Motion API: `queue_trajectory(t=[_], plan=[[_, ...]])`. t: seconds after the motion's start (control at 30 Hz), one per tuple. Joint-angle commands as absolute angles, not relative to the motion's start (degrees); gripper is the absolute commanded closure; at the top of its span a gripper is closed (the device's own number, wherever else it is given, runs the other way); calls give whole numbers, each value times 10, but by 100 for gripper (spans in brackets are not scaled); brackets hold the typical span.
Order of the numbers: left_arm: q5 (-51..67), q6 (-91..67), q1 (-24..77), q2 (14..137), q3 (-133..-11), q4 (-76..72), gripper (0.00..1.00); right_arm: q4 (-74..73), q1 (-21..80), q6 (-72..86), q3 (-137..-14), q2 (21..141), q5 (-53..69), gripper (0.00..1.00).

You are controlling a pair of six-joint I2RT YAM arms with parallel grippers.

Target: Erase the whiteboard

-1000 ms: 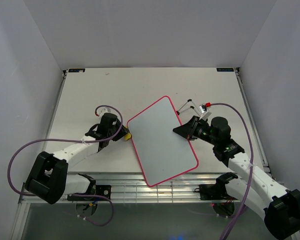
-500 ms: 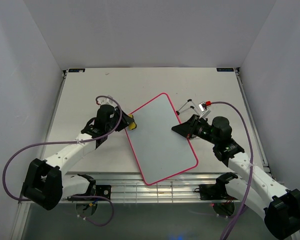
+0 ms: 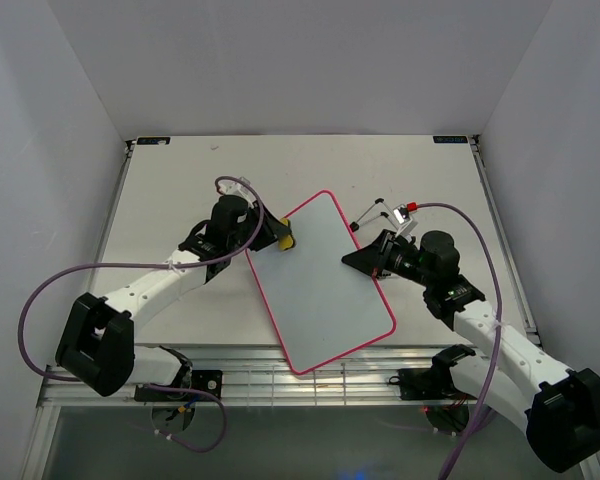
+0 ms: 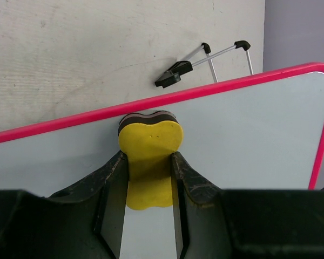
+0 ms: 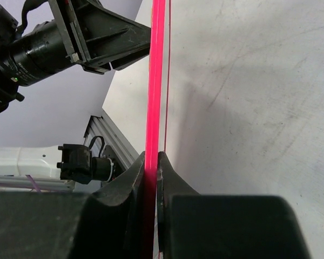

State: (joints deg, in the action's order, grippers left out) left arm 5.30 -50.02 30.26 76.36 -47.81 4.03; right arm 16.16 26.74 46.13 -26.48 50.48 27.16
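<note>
The whiteboard [image 3: 325, 285], glossy white with a pink-red frame, lies tilted at mid-table; its surface shows no marks. My left gripper [image 3: 276, 240] is shut on a small yellow sponge [image 3: 284, 240] with a dark underside, pressed on the board just inside its upper-left edge. In the left wrist view the sponge [image 4: 149, 156] sits between the fingers [image 4: 110, 186], touching the board [image 4: 248, 129] next to the pink frame. My right gripper [image 3: 365, 260] is shut on the board's right edge; in the right wrist view the jaws pinch the pink frame [image 5: 154, 81].
A wire stand with black tips lies just beyond the board's far right corner; it also shows in the left wrist view [image 4: 205, 62]. The slotted metal rail [image 3: 280, 380] runs along the near table edge.
My left gripper has carried the sponge forward and right along the board's upper-left edge, from beside the frame onto the board. The board has shifted slightly. The right gripper keeps its hold.
</note>
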Motion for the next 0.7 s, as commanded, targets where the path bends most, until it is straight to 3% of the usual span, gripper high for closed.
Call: queue_trajectory(t=[0.0,0.43,0.67], plan=[[67,-499,313,766,-498,30,100,314,275,509,-309,497,364,92],[18,-494,224,753,-386,55,100,295,275,495,-313,461,338,92],[79,-503,236,740,-361,12,100,299,275,497,-314,475,334,92]])
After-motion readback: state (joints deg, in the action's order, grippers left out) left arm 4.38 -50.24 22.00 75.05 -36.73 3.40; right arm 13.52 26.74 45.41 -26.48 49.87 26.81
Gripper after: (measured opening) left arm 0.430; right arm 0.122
